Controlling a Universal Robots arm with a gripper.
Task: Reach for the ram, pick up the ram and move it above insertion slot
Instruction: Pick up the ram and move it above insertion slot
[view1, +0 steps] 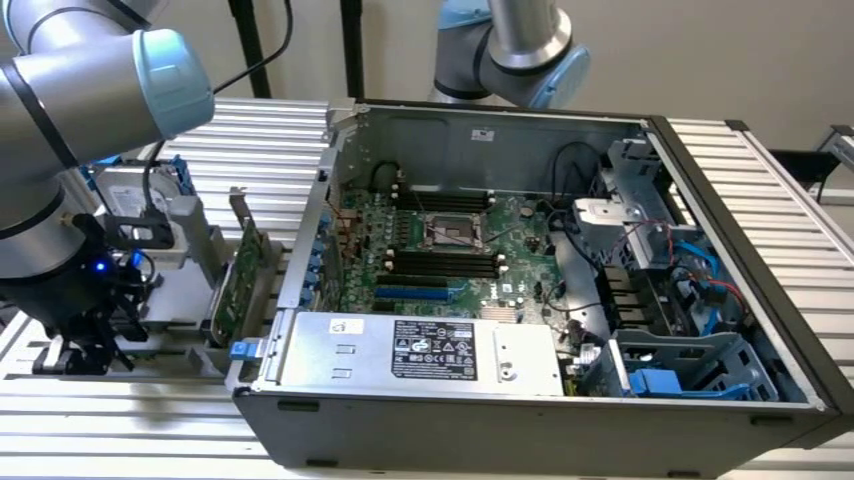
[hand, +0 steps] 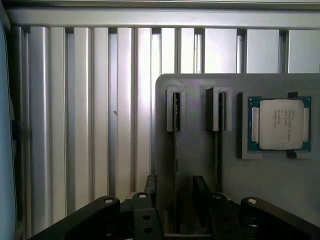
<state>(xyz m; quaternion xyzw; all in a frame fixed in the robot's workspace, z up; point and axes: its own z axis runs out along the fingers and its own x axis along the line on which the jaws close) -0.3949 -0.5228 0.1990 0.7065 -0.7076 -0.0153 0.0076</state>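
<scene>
One black robot hand (hand: 175, 184) hangs part open and empty, fingers (hand: 151, 189) either side of a thin edge-on ram stick (hand: 175, 112) in a grey slotted holder (hand: 195, 125).

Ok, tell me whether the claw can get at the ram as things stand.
Probably yes: the open claw hangs over the grey holder, in line with the ram standing on edge there, nothing in between.
</scene>
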